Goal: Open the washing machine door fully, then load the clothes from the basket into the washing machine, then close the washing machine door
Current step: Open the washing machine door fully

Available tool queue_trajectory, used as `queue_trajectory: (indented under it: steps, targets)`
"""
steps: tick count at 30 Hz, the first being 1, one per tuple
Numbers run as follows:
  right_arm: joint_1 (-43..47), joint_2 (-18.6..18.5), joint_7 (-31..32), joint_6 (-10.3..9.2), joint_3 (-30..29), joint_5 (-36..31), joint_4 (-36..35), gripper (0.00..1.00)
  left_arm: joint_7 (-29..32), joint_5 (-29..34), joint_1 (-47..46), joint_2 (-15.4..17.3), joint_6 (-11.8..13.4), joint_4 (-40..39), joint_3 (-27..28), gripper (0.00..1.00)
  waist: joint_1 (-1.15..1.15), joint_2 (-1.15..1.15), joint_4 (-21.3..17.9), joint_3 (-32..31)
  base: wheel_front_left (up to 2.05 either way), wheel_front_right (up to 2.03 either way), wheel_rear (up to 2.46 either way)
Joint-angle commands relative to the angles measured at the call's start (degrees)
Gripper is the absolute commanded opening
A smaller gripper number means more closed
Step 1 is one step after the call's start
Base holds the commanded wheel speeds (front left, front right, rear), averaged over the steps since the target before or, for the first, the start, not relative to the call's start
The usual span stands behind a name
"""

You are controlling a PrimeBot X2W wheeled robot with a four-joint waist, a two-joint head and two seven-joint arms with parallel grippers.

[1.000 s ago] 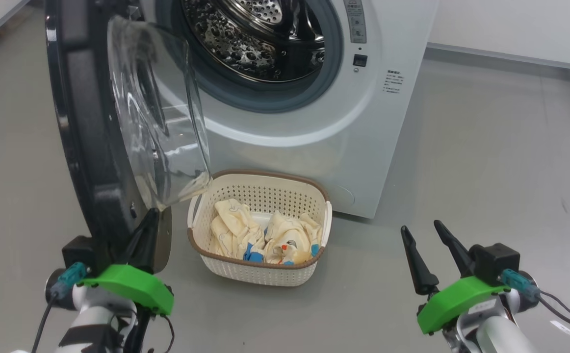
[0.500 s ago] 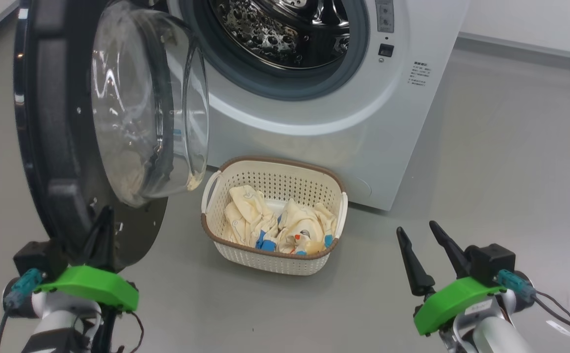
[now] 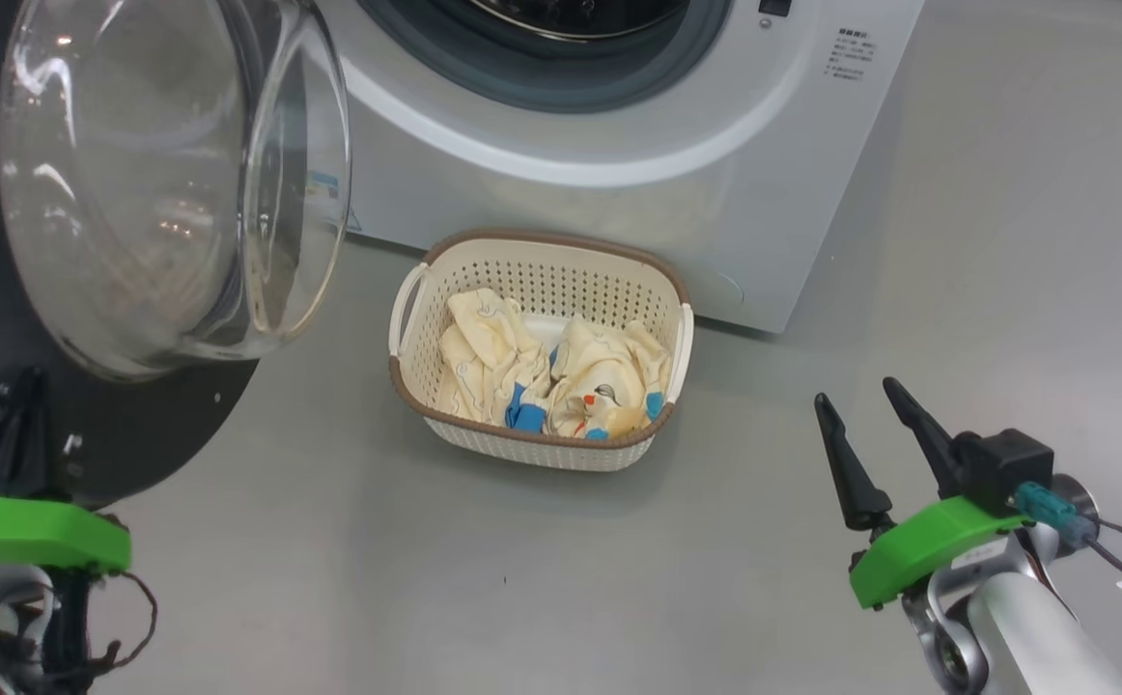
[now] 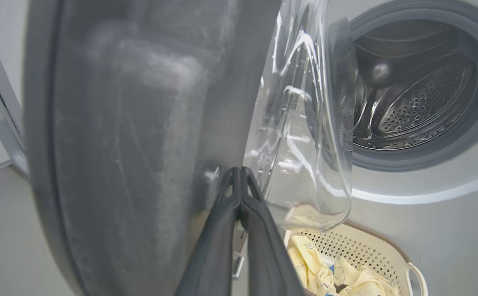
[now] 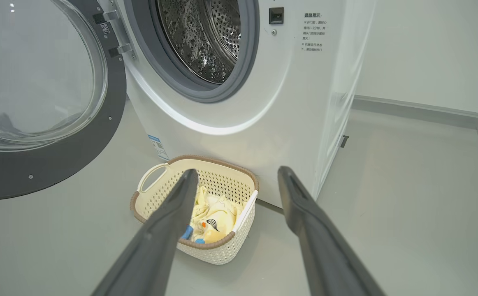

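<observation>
The washing machine (image 3: 619,145) stands open, its steel drum (image 5: 198,37) bare. The washing machine door (image 3: 136,174) hangs swung out to the left, its domed glass facing me inside a black rim (image 3: 146,434). My left gripper (image 3: 15,415) is shut, and its fingertips (image 4: 239,170) rest against the door's inner rim (image 4: 119,144) beside the glass. The cream basket (image 3: 542,454) sits on the floor before the machine and holds the pale yellow clothes (image 3: 561,376) with blue cuffs. My right gripper (image 3: 855,391) hovers open and empty to the basket's right, and its wrist view looks down on the basket (image 5: 222,250).
Grey floor (image 3: 426,579) spreads around the basket. The open door takes up the space on the left. A white wall with a grey skirting (image 5: 428,111) runs behind the machine on the right.
The door has swung further open to the left, my shut left gripper moving with its rim. The head camera has tilted down and shifted. The right gripper has stayed open, about where it was.
</observation>
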Motion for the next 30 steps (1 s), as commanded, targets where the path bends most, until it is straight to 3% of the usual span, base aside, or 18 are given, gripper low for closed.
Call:
queue_trajectory:
  steps: [1, 11, 30]
  targets:
    - [-2.26, -0.98, -0.56, -0.16, 0.86, -0.61, -1.93, 1.00, -0.67, -0.84, -3.39, 3.62, 0.78, -1.44, 3.79, 0.00, 0.00, 0.00, 0.02, 1.99, 0.00, 0.00, 0.00]
    - [-3.77, -4.77, 0.74, -0.16, 0.45, -2.21, -3.76, 1.00, -1.80, -3.23, -6.63, 6.27, 1.01, 0.60, 8.57, 0.00, 0.00, 0.00, 1.54, 9.29, 0.00, 0.00, 0.00]
    - [-0.63, -11.26, 7.66, -0.16, -4.81, -3.91, -14.65, 1.00, -2.64, -5.62, -15.59, 10.89, -0.62, 10.81, 15.43, 0.00, 0.00, 0.00, 4.27, 18.61, 0.00, 0.00, 0.00]
